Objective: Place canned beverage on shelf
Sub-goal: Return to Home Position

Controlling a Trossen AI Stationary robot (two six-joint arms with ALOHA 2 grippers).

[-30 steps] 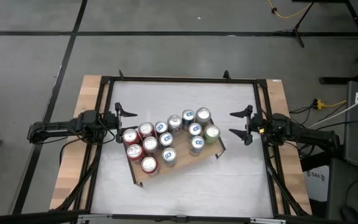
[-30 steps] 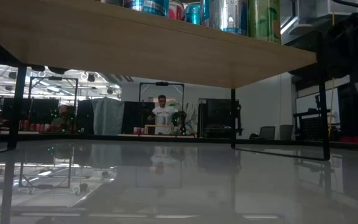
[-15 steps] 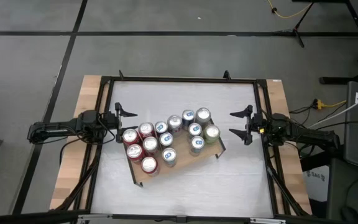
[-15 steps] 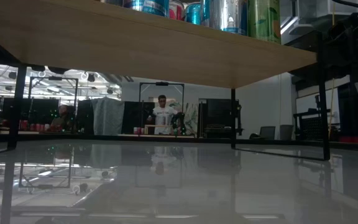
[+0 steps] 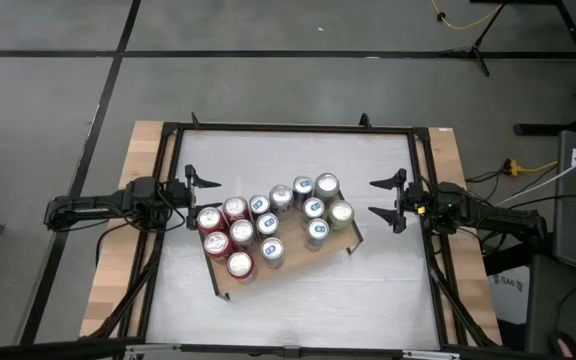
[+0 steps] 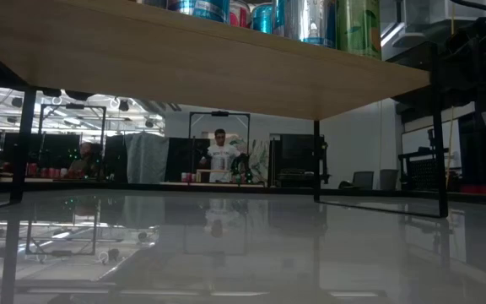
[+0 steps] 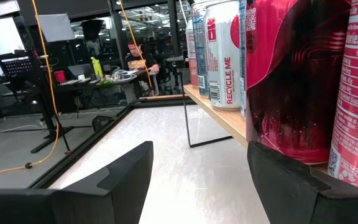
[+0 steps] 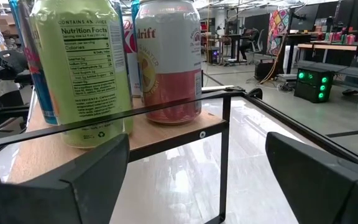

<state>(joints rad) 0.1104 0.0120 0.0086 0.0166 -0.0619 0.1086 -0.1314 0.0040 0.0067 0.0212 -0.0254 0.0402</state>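
Observation:
The shelf (image 5: 230,285), a light wooden board on thin black legs, stands slantwise in the middle of the white table. Several cans (image 5: 268,225) stand upright on it: red ones (image 5: 214,243) at its left end, a green one (image 5: 340,212) at its right. My left gripper (image 5: 200,203) hovers open and level at the shelf's left end, with a red can (image 7: 291,74) just beyond one finger. My right gripper (image 5: 378,198) hovers open and level off the shelf's right end, facing the green can (image 8: 79,74) and a pink-and-white can (image 8: 169,62). Neither holds anything.
The white tabletop (image 5: 288,150) has a black rim and bare room on the far and near sides of the shelf. In the low view the shelf's underside (image 6: 184,59) spans the top of the picture. A person (image 6: 220,152) stands far off in the room behind.

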